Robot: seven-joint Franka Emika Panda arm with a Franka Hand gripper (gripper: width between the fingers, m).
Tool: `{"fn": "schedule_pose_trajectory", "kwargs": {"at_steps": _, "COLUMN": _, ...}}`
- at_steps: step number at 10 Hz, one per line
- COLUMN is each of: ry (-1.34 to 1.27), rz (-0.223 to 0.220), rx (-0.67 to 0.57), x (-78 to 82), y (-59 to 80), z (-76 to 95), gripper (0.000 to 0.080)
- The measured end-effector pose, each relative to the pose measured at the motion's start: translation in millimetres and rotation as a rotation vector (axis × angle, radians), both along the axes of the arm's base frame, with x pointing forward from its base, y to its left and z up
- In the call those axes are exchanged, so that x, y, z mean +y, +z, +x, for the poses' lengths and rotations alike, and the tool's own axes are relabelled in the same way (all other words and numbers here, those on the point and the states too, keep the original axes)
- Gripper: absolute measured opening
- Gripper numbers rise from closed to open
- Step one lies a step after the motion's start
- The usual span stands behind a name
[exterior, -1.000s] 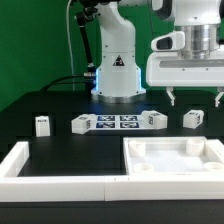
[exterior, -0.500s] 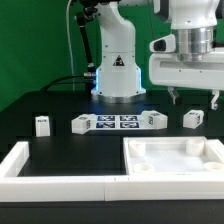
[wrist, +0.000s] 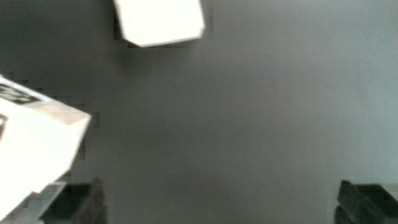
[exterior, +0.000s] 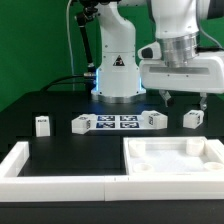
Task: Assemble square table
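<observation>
The square table top, a white tray with a raised rim and round corner sockets, lies at the front on the exterior view's right. Several short white tagged legs lie loose on the black surface: one at the left, one, one and one at the right. My gripper hangs open and empty above the two right legs, touching nothing. In the wrist view my gripper is over bare black surface, with one white leg and a tagged white leg near it.
The marker board lies between the middle legs. The arm's white base stands behind it. White wall bars edge the front, and another edges the left of the black surface. A green wall is behind.
My gripper has shifted toward the exterior view's left and turned a little. It stays open and empty. The legs and the table top have not moved.
</observation>
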State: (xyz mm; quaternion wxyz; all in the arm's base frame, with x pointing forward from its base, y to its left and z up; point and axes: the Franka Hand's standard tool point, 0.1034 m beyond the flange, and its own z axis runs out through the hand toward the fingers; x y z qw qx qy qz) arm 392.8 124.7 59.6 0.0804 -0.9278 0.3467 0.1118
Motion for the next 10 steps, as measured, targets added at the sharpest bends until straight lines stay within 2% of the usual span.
{"fn": "schedule_pose_trajectory", "kwargs": {"at_steps": 1, "ry": 0.008, "rz": 0.020, "rx": 0.027, "x": -3.3, "y": -0.9, "z": 0.9, "gripper": 0.0649}}
{"fn": "schedule_pose_trajectory", "kwargs": {"at_steps": 2, "ry": 0.048, "rz": 0.059, "rx": 0.083, "x": -4.2, "y": -2.7, "z": -2.4, "gripper": 0.0649}}
{"fn": "schedule_pose_trajectory", "kwargs": {"at_steps": 3, "ry": 0.108, "rz": 0.083, "rx": 0.123, "x": -0.2, "y": -7.3, "z": -3.5, "gripper": 0.0649}}
{"fn": "schedule_pose_trajectory", "kwargs": {"at_steps": 4, "ry": 0.185, "rz": 0.102, "rx": 0.190, "x": 4.5, "y": -5.7, "z": -9.6, "gripper": 0.0649}}
{"fn": "schedule_pose_trajectory", "kwargs": {"at_steps": 5, "ry": 0.288, "rz": 0.105, "rx": 0.243, "x": 8.4, "y": 2.0, "z": -11.1, "gripper": 0.0649}}
{"fn": "schedule_pose_trajectory", "kwargs": {"at_steps": 6, "ry": 0.362, "rz": 0.137, "rx": 0.296, "x": 14.5, "y": 8.0, "z": -11.6, "gripper": 0.0649}}
{"fn": "schedule_pose_trajectory", "kwargs": {"at_steps": 7, "ry": 0.340, "rz": 0.171, "rx": 0.342, "x": 12.7, "y": 4.4, "z": -11.0, "gripper": 0.0649}}
{"fn": "schedule_pose_trajectory", "kwargs": {"at_steps": 10, "ry": 0.337, "rz": 0.176, "rx": 0.356, "x": 11.9, "y": 2.5, "z": -9.9, "gripper": 0.0649}}
